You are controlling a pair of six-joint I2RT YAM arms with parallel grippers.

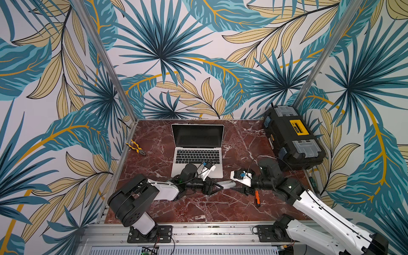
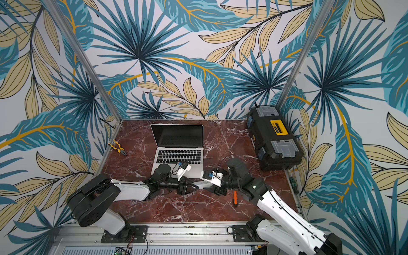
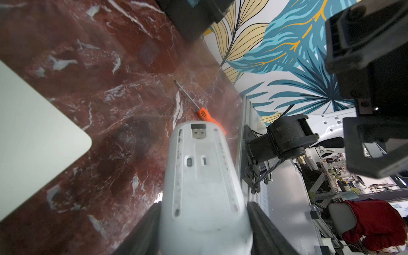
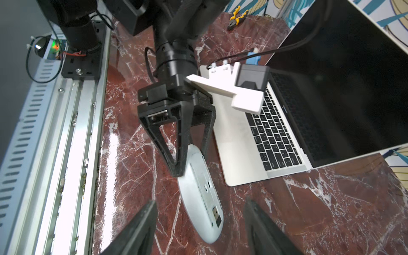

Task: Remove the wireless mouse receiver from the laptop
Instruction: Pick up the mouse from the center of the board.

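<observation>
Left gripper [image 4: 191, 162] pinches the wireless mouse [image 3: 203, 187] by its sides, underside showing. The USB receiver [image 3: 198, 132] sits in the mouse's underside slot. Right gripper [image 4: 201, 202] is spread, with a finger on either side of the mouse's receiver end, not touching. The laptop [image 1: 197, 155] is open at centre frame in both top views, on the marble table [image 1: 231, 207], just above both grippers.

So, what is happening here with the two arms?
The left gripper grips a white mouse by its sides, in front of the open laptop. The underside of the mouse shows in both wrist views, and a small USB receiver sits in a slot there. The right gripper is open, with its fingers on either side of the receiver end and not touching the mouse.
</observation>
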